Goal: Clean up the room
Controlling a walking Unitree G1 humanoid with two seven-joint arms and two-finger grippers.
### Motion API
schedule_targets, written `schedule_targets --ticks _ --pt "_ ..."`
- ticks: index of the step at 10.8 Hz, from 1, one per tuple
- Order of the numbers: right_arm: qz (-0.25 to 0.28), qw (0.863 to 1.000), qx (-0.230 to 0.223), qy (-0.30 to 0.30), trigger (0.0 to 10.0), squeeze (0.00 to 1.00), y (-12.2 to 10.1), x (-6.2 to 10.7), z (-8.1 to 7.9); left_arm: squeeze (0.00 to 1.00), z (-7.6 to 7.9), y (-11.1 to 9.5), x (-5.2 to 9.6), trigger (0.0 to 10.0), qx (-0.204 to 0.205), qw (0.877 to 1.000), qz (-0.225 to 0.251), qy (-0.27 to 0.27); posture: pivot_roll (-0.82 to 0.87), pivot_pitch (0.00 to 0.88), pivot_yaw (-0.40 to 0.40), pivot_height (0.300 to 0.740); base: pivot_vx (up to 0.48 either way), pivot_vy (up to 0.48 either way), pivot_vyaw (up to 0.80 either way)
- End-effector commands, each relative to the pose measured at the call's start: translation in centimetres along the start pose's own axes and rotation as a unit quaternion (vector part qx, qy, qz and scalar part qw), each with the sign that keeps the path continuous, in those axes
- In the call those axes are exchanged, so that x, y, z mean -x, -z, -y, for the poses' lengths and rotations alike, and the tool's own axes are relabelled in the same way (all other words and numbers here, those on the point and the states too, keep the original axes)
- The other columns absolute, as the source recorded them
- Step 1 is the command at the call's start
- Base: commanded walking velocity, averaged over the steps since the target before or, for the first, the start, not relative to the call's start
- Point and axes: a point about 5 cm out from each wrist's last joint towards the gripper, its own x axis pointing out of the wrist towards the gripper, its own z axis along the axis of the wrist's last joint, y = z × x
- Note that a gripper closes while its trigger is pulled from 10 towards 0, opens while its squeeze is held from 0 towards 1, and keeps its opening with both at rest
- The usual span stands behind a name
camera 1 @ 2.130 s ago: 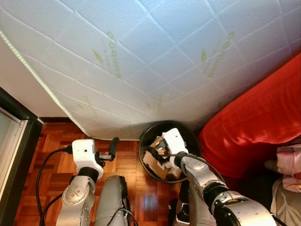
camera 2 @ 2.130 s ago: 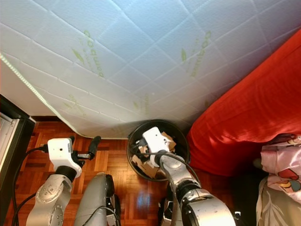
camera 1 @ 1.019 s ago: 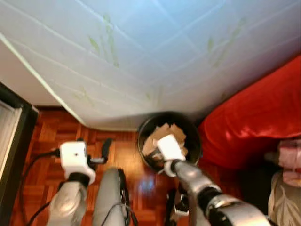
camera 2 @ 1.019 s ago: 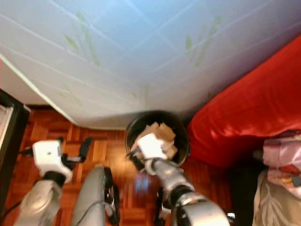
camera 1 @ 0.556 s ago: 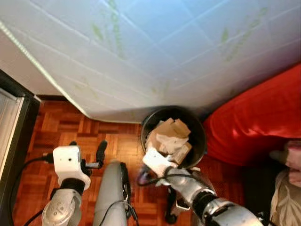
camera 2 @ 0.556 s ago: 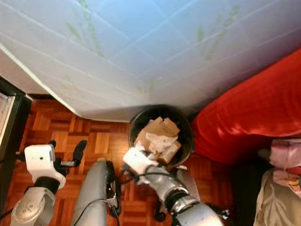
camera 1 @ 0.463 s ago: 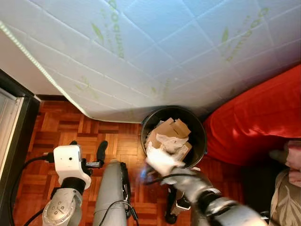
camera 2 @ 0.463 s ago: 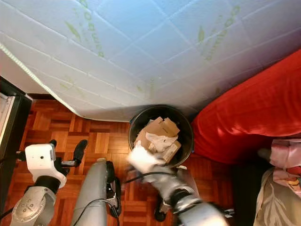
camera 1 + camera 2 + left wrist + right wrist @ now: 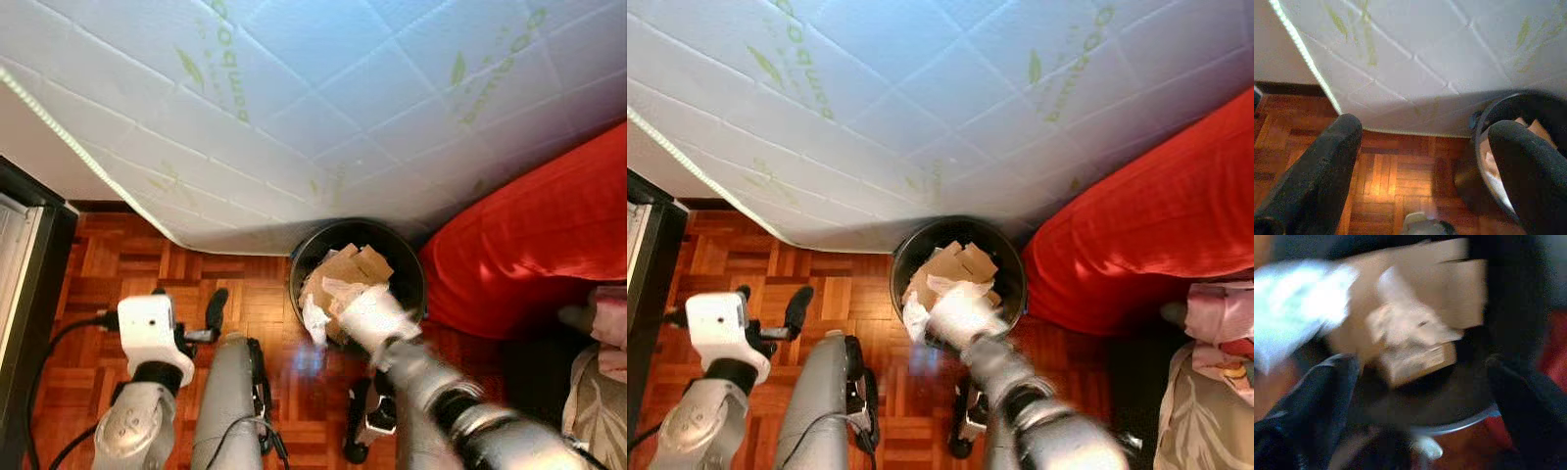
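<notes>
A round black bin [image 9: 416, 279] stands on the parquet against the mattress, heaped with brown cardboard scraps [image 9: 345, 266] and crumpled white paper [image 9: 340, 287]. A white scrap [image 9: 314, 320] hangs at its near left rim. My right gripper [image 9: 1422, 367] hovers at the bin's near rim, its white wrist housing [image 9: 376, 312] blurred; its fingers are open with nothing between them. My left gripper [image 9: 1427, 127] is held over the floor left of the bin, open and empty, and its black finger [image 9: 215, 303] points at the mattress.
A white quilted mattress [image 9: 323, 108] leans across the back. A red cover [image 9: 539, 245] bulges on the right, with pink cloth [image 9: 609, 328] beyond it. A dark frame [image 9: 29, 294] borders the parquet floor [image 9: 118, 264] on the left. My own feet [image 9: 367, 421] stand before the bin.
The right gripper drew back out of the bin toward the floor, then swung forward to the bin's near rim. The head camera shifted. The left arm stayed roughly where it was.
</notes>
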Motion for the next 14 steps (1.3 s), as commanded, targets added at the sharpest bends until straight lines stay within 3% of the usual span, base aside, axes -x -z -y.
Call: schedule_targets --ticks 1,3,5,7,8,11,14 --pt "0.001 0.997 -0.074 -0.001 10.0 0.0 1.1 0.3 0.5 0.0 -0.8 1.9 0.4 10.0 -0.004 0.999 -0.035 -0.016 0.28 0.444 -0.069 0.61 0.0 0.0 0.0" --pt "0.028 0.987 -0.152 0.035 10.0 0.0 2.7 1.0 3.3 0.0 -1.3 4.2 -0.7 10.0 0.005 0.998 -0.064 -0.029 0.24 0.373 -0.072 0.61 0.0 0.0 0.0" --pt "-0.008 0.976 -0.209 0.069 10.0 0.0 7.5 2.7 4.3 0.0 -1.9 6.9 -1.2 10.0 0.026 0.993 -0.108 -0.046 0.21 0.304 -0.066 0.61 0.0 0.0 0.0" --pt "-0.045 0.965 -0.248 0.069 10.0 0.0 10.6 3.9 3.3 0.0 -2.7 9.0 -1.6 10.0 0.029 0.988 -0.139 -0.056 0.19 0.25 -0.055 0.61 0.0 0.0 0.0" --pt "-0.051 0.962 -0.26 0.062 10.0 0.0 11.1 4.0 2.4 0.0 -3.0 10.1 -1.5 10.0 0.038 0.985 -0.155 -0.063 0.18 0.234 -0.05 0.61 0.0 0.0 0.0" --pt "-0.056 0.969 -0.239 0.011 10.0 0.0 10.7 3.7 0.2 0.0 -3.1 11.5 -2.0 10.0 0.038 0.984 -0.167 -0.057 0.18 0.189 -0.043 0.61 -0.08 0.0 0.0" --pt "-0.051 0.976 -0.21 -0.014 10.0 0.0 10.2 3.6 -0.6 0.0 -3.2 11.9 -2.3 10.0 0.037 0.984 -0.165 -0.05 0.18 0.173 -0.041 0.61 -0.252 0.0 0.0"
